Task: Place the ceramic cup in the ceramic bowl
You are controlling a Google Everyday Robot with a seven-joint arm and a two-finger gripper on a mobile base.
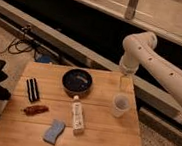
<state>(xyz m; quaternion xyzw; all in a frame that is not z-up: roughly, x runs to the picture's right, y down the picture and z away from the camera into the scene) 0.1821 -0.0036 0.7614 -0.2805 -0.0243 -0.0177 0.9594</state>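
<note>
The ceramic cup [121,105], a small pale tumbler, stands upright on the right side of the wooden table [101,139]. The ceramic bowl [77,81], round, dark and glossy, sits at the table's back middle, to the left of the cup and apart from it. My gripper [126,85] hangs down from the white arm [151,60] directly above and just behind the cup, well clear of its rim. It does not touch the cup.
A white labelled bottle [78,115] lies in the table's middle, in front of the bowl. A blue sponge [54,131], a brown snack bag [35,109] and a black striped object [32,89] lie on the left. A dark wall and rail run behind.
</note>
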